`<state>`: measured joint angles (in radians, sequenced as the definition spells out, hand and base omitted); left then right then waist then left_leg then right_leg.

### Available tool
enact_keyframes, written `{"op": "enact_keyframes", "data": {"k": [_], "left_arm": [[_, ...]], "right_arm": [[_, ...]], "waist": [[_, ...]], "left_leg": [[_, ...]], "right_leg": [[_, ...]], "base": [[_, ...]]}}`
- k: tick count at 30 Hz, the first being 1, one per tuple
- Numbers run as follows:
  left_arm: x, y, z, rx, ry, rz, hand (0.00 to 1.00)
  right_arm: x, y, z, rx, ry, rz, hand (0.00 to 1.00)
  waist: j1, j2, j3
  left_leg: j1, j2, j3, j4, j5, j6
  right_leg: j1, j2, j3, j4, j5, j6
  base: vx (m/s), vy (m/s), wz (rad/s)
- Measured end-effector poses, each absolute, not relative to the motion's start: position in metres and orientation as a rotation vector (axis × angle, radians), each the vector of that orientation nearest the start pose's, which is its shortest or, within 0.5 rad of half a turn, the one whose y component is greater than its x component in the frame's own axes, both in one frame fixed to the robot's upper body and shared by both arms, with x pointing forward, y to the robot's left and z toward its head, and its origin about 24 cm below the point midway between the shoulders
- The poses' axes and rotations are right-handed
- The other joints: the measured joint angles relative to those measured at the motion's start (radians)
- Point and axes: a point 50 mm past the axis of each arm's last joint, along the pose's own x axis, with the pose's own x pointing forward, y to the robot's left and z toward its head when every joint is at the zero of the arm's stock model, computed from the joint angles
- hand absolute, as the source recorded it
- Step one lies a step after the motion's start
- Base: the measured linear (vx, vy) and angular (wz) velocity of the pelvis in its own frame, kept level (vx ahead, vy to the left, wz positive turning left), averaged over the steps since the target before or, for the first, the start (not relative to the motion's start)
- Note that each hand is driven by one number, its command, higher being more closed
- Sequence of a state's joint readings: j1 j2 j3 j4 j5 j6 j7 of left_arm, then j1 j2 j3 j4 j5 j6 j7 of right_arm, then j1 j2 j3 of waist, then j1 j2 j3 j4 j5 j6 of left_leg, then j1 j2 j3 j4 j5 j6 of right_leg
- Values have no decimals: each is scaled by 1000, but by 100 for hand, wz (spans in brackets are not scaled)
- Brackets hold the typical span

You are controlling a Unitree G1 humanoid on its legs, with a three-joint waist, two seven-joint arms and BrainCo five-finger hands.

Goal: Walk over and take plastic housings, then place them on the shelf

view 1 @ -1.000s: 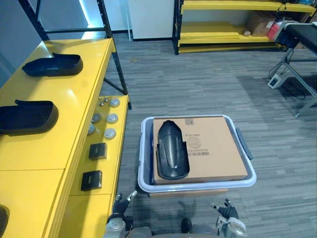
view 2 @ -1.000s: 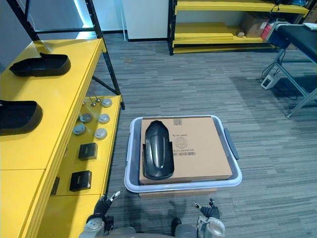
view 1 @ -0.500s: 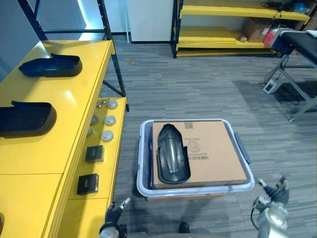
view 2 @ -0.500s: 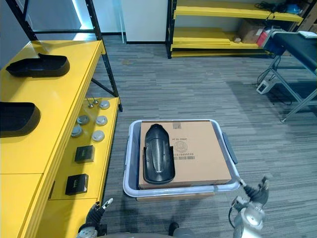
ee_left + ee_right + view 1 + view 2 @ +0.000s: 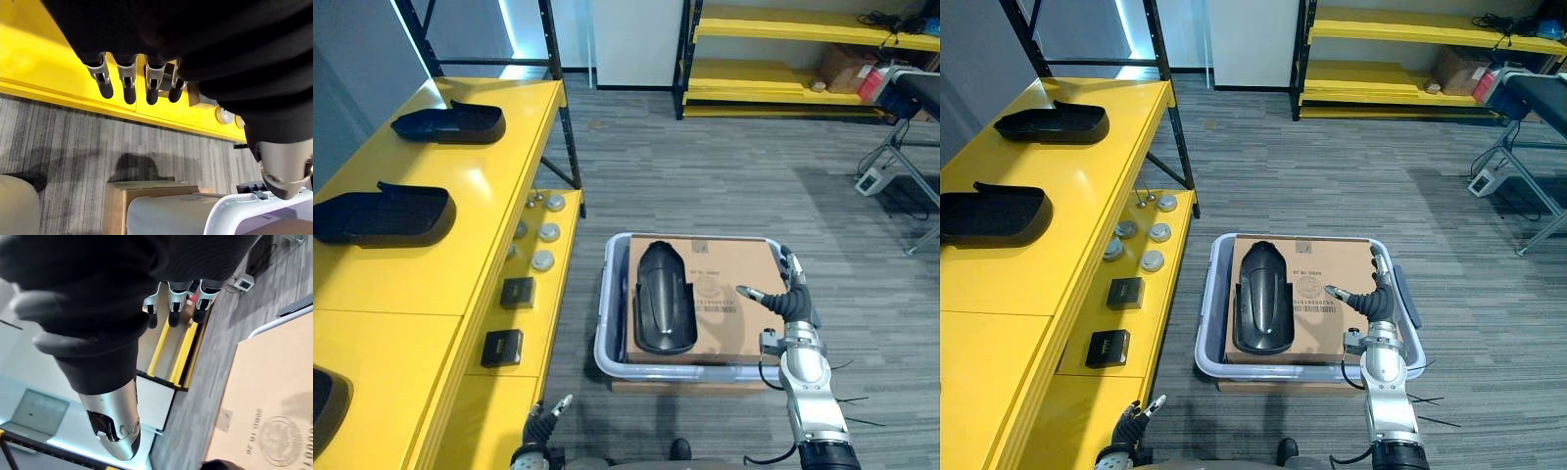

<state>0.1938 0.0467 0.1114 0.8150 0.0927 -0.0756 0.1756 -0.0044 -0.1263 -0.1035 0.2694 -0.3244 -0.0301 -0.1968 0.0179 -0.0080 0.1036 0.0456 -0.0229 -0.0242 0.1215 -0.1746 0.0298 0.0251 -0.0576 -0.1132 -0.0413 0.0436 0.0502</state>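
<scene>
housing: a dark shell lay lengthwise on the cardboard inside the bin, on the floor just beside the shelf.
right hand: the right hand hung over the bin's right side with fingers straight and spread. its thumb pointed toward the housing; it held nothing and stood apart from the shell.
left hand: the left hand sat low by the shelf's foot, fingers straight and loose, empty.
shelf top: a far housing and a near housing lay there, with a third partly in view nearer the robot.
step, as i judged it: reaching into the bin for the housing.
doing it well: i would bring the right hand across the cardboard to the shell's long side and get the thumb under one rim. the left hand should come up to the other side, since the shell looked long and smooth for a single hold.
risk: the curved top seemed likely to slip, and the bin's wall stood close on the left.
</scene>
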Motion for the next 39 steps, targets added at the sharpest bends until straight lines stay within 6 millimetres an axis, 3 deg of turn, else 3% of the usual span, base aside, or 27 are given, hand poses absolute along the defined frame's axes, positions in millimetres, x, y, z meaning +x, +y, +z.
{"op": "enact_keyframes", "data": {"k": [4,11,17,18,23,29,39], "left_arm": [[105,200,-141,161,909,291,0],[120,197,-134,181,846,288,0],[136,193,-128,185,795,285,0],[140,193,-127,184,782,283,0],[151,189,-122,188,745,280,0],[156,187,-121,181,731,277,0],[156,188,-121,170,734,301,0]], "right_arm": [[248,-216,-26,-575,325,-291,0],[274,-216,-23,-585,364,-379,0],[303,-204,-11,-558,347,-352,0],[310,-201,-7,-555,344,-346,100],[321,-203,0,-564,351,-388,100],[333,-195,7,-524,346,-370,100],[333,-191,3,-492,366,-334,100]], "waist": [[9,5,9],[51,8,63],[61,7,124],[69,8,143],[103,0,165],[106,-2,183],[104,-8,186]], "left_leg": [[-29,-14,-33,15,5,6],[-83,-32,-61,50,5,6],[-149,-46,-85,97,5,6],[-156,-48,-84,106,5,6],[-192,-51,-84,134,2,9],[-214,-50,-83,141,2,9],[-202,-48,-53,143,2,9]], "right_leg": [[-7,-12,-30,-11,3,5],[-31,-27,-55,-13,9,12],[-66,-39,-76,-7,19,14],[-69,-40,-76,-6,24,13],[-97,-43,-73,7,30,10],[-127,-44,-66,25,30,10],[-131,-41,-21,25,43,6]], "base": [[34,20,25],[1,24,14],[-39,24,13],[-58,29,-2],[-55,25,2],[-57,4,-2],[-24,-3,-11]]}}
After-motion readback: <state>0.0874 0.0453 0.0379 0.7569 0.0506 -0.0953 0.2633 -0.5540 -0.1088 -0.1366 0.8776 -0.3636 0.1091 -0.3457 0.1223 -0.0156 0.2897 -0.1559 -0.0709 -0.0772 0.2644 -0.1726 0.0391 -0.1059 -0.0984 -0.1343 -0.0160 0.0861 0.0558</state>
